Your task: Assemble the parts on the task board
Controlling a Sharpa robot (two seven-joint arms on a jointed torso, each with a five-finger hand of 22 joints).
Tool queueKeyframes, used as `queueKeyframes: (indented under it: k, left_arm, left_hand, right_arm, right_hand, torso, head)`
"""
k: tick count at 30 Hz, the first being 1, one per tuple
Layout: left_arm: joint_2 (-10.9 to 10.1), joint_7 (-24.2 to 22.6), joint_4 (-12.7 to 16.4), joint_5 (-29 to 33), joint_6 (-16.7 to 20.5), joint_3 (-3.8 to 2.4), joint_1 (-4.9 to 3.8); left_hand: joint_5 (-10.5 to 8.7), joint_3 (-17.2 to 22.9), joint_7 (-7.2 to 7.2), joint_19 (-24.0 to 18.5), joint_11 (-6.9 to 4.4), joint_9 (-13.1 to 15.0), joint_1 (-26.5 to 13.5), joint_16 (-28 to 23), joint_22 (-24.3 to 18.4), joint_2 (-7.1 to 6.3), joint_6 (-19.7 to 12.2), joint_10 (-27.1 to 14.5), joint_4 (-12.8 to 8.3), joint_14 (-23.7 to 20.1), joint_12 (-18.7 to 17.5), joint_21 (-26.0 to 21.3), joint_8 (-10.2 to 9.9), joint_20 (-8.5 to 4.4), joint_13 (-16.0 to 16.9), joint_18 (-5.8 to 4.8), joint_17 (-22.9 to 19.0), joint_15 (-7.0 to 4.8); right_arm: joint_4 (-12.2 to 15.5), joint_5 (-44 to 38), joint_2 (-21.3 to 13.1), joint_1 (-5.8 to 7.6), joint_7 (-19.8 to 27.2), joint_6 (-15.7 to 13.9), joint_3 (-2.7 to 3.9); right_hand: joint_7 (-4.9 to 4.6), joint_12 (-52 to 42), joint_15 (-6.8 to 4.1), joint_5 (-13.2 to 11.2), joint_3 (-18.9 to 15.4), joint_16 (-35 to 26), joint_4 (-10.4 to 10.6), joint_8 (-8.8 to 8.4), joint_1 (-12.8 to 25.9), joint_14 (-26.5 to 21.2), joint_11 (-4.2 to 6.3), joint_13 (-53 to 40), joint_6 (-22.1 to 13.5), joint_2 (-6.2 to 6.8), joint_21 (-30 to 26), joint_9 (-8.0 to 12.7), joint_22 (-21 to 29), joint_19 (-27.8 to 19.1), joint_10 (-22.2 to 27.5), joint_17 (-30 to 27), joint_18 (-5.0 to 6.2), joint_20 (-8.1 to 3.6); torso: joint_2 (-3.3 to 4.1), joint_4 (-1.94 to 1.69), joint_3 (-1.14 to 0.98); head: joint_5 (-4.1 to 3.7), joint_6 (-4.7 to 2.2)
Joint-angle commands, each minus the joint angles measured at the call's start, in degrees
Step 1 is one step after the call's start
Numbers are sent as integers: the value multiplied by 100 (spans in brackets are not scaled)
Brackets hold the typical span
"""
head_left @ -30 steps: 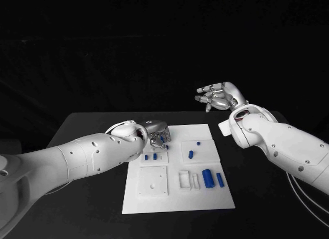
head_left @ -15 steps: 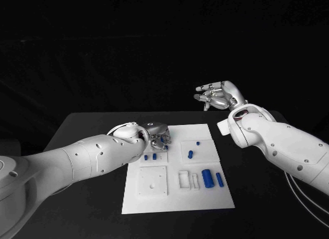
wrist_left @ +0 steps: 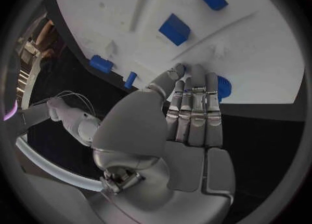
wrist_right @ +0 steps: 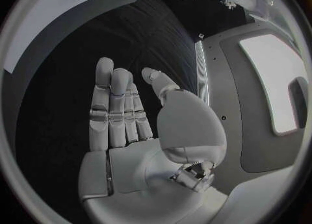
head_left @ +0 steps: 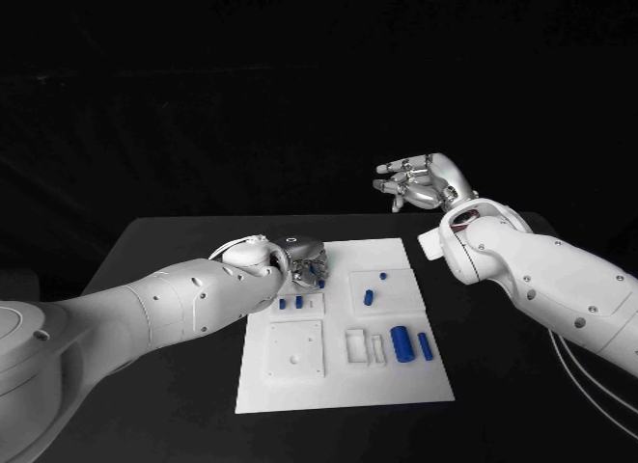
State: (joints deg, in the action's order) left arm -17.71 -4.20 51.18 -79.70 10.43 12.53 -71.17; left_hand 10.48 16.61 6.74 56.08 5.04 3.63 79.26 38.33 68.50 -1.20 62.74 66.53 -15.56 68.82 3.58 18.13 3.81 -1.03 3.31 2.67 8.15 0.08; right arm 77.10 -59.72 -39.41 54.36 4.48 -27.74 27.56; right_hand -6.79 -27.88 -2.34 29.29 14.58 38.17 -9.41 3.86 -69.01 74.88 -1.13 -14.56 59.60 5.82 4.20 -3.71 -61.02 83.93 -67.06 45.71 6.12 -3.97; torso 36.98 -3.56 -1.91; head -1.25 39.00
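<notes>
Assembly incomplete: loose parts (head_left: pixel 401 340) remain on task board (head_left: pixel 402 386). Left hand (head_left: pixel 308 260) reaches down to a blue part (wrist_left: pixel 223 87); right hand (head_left: pixel 425 184) raised, empty, fingers apart.

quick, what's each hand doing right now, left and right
Left hand: fingers reach down onto a blue part at the task board edge; a grip cannot be told.
Right hand: open, holding nothing.

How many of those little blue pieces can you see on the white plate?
7 in the head view: two side by side mid-left, two in the upper right square, two lower right, and one by the left robot hand. That hand may hide more.
</notes>
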Motion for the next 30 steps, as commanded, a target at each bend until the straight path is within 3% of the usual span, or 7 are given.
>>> queueKeyframes:
  k: [1, 15, 25, 30]
  left_arm:
    - [43, 27, -25, -69, -138, -2, 12]
    - [118, -79, -195, -59, -185, -4, 114]
    - [118, -162, -200, -3, -166, -4, 160]
    - [109, -228, -171, 53, -83, -4, 167]
  left_hand:
    - [-29, 58, 10, -32, 8, 1, -56, 58, 53, -18, 12, -3, 3, -41, -25, 18, -24, 8, -5, 90, 64, 2]
    - [-114, 104, 15, 33, 17, 1, -76, 122, 151, -41, 9, -17, 112, -33, -25, -64, -24, 17, -5, 111, 230, 9]
    - [-155, 56, -2, 137, -19, 2, -70, 429, 232, -37, 0, 96, 173, -50, -24, -94, -22, -10, -5, 113, 404, -20]
    - [-265, -16, -17, 227, -40, 1, -101, 611, 195, -55, -29, 164, 229, -43, -22, -154, -24, -12, -4, 115, 468, -27]
  right_arm:
    - [19, 18, 3, 6, 67, 38, 2]
    - [42, 23, -6, 14, 67, 58, 2]
    - [46, 23, -4, 16, 71, 68, 2]
    - [39, 23, 2, 17, 72, 71, 2]
  right_hand:
    - [-10, -14, -3, -6, 28, 34, 15, -30, 2, -41, -12, 6, 44, 37, 13, 6, 5, 55, 1, -4, 10, 41]
    - [-7, -19, -3, -5, 22, 54, 22, -29, 2, -50, -13, 13, 54, 43, 17, 5, 26, 53, 6, -35, 9, 41]
    - [-5, -20, -2, 1, 19, 66, 22, -29, -2, -60, -13, 19, 67, 42, 19, 5, 39, 49, 10, -56, 8, 42]
    - [-3, -21, -3, 1, 21, 72, 21, -28, -4, -62, -12, 20, 78, 41, 21, 5, 42, 48, 10, -63, 8, 41]
  torso:
    - [-3, -1, 5]
    - [-3, -7, 11]
    - [-14, -9, 6]
    - [-14, -10, 5]
  head:
    - [-2, 5]
    - [-36, 30]
    - [-26, 48]
    - [-21, 51]
